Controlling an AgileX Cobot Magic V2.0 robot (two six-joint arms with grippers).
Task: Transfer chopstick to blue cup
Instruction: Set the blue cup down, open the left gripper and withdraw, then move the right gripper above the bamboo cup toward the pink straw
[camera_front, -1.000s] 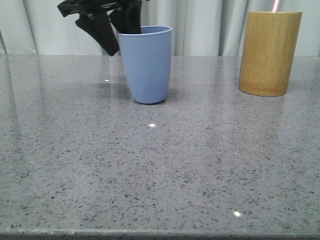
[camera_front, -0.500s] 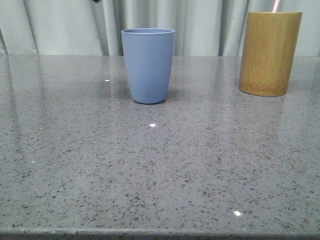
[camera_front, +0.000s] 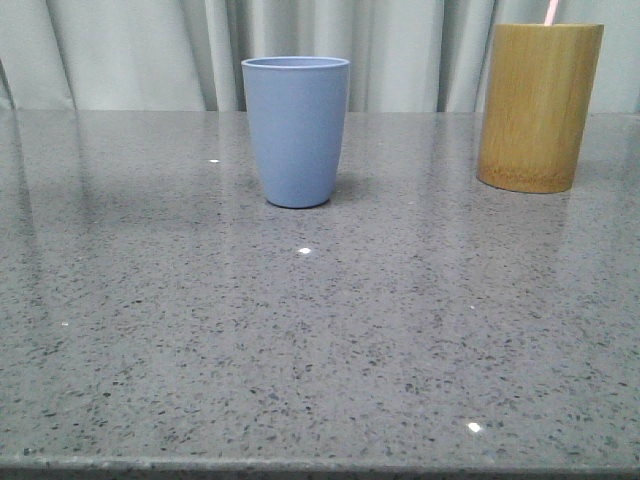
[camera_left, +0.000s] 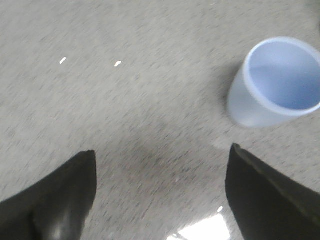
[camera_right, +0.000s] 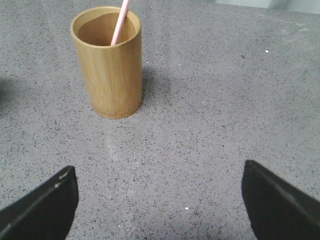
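While the speckled grey stone table (camera_front: 300, 350) stretches bare beneath me, both my grippers hover above it with jaws spread wide and holding nothing. The tan bamboo cylinder (camera_right: 107, 62) stands upright ahead of my right gripper (camera_right: 160, 200), well apart from its fingers. The blue cup (camera_left: 275, 82) stands upright off to one side of my left gripper (camera_left: 160, 192), clear of both fingers. One pale pink chopstick (camera_right: 120, 22) leans inside the bamboo cylinder, only its upper part showing.
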